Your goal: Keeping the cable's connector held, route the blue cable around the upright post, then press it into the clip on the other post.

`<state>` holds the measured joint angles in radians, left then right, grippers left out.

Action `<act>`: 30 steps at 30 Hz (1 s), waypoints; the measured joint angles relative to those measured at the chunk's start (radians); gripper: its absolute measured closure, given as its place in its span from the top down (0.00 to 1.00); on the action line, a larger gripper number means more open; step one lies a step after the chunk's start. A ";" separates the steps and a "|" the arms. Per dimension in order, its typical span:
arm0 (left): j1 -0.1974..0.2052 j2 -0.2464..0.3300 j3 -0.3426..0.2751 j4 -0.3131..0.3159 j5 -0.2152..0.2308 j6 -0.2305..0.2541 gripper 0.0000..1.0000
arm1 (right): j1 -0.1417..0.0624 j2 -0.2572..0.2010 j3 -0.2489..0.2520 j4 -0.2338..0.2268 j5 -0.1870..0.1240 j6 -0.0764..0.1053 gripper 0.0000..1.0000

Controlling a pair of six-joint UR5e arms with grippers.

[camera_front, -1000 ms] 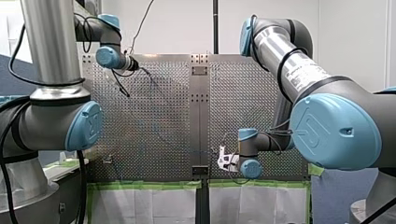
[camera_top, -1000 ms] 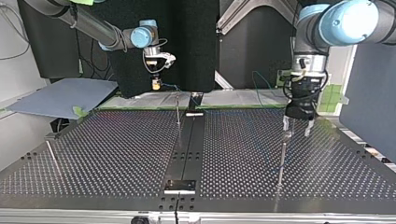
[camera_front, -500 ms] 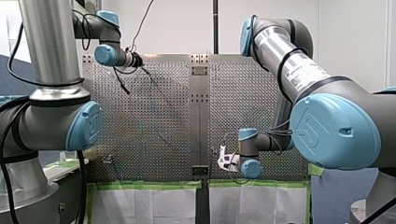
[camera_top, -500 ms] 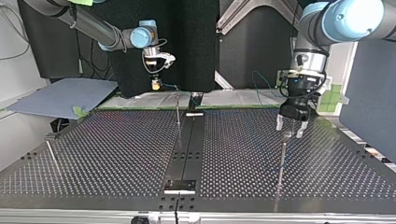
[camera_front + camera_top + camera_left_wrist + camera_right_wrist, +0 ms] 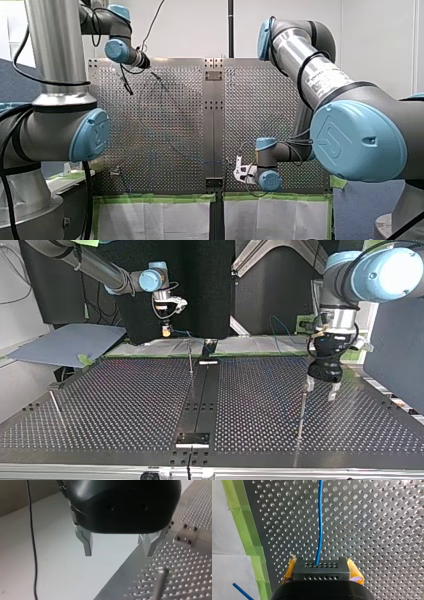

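Routing not yet begun
My right gripper pinches the connector, the blue cable running ahead over the counter; my left gripper, spread and empty, hovers by the upright post. Next it likely must catch the cable's slack.

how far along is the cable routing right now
Done: my right tool grips the connector, with the blue cable running out of it. In hand: my left tool hangs open and empty by a post. Left: no cable shows round that post, so routing and clipping look undone.
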<state>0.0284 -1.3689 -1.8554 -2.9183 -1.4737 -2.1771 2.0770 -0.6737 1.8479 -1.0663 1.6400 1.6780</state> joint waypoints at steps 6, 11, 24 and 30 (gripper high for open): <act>-0.017 0.010 0.040 -0.059 -0.059 0.059 1.00 | 0.000 0.000 0.000 0.000 0.000 0.000 0.00; -0.034 0.019 0.045 -0.111 -0.112 0.112 1.00 | 0.000 0.000 0.000 -0.001 0.000 0.000 0.00; -0.070 -0.016 0.045 -0.247 -0.213 0.247 1.00 | -0.002 0.000 0.000 -0.002 -0.001 0.000 0.00; -0.073 -0.011 0.045 -0.307 -0.220 0.307 1.00 | -0.002 0.000 0.000 -0.001 -0.002 0.000 0.00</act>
<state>-0.0444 -1.3797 -1.8102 -3.2250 -1.6939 -1.8698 2.0747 -0.6738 1.8479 -1.0678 1.6376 1.6784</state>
